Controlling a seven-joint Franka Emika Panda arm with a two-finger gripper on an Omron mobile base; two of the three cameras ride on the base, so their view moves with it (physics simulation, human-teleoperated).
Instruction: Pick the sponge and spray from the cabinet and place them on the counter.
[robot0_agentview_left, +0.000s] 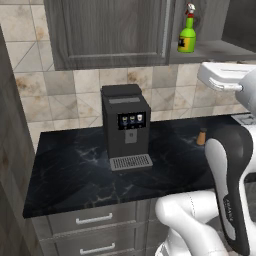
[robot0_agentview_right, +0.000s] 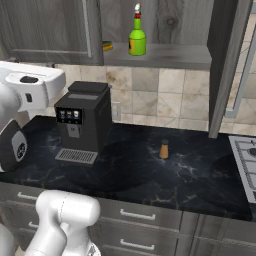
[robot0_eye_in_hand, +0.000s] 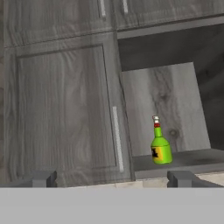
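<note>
We face the cabinet (robot0_eye_in_hand: 65, 109), fingers (robot0_eye_in_hand: 43, 178) spread wide, grasping nothing. The spray (robot0_eye_in_hand: 160, 148) stands at the shelf's front edge, sponge (robot0_agentview_right: 107, 45) behind the door.

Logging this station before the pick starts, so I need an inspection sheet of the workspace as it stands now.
Surface: black marble-like counter, nothing of the job on it yet.
Job's things: bright green spray bottle upright in the open dark wood-grain cabinet; yellow-green flat sponge left of it, partly behind the door.
Clutter: dark coffee machine; small orange-brown shaker.
Pincer: open, empty, short of the cabinet.
Cables: nothing seen.
Surroundings: tiled wall, drawers, stove corner.
</note>
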